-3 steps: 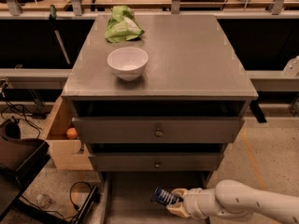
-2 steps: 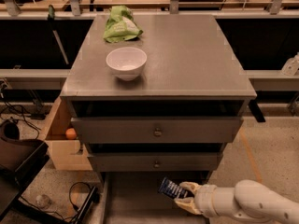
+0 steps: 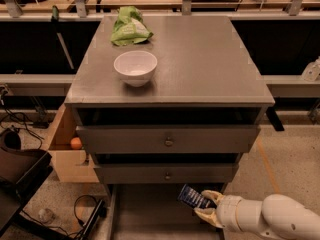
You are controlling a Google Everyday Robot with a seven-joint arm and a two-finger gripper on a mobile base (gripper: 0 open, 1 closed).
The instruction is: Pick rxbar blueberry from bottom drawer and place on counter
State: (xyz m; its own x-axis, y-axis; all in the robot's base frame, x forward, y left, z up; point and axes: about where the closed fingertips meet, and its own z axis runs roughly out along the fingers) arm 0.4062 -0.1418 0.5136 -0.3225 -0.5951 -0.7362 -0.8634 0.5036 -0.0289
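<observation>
Navy bar (image 3: 191, 197) pinched tight in the gripper (image 3: 206, 205), held tilted over the open bottom drawer (image 3: 145, 211), right below the knobbed drawers (image 3: 167, 140). Up on the counter (image 3: 200, 59): white bowl (image 3: 135, 66), green bag (image 3: 129, 26) behind it.

A white bowl (image 3: 135, 67) sits with a crumpled green snack bag (image 3: 129, 27) behind it, apart. Two knobbed grey drawers (image 3: 167, 140) are shut. At left, a wooden box (image 3: 64, 156) holds an orange ball (image 3: 75, 143). My gripper (image 3: 206, 205) hangs below those drawers.
</observation>
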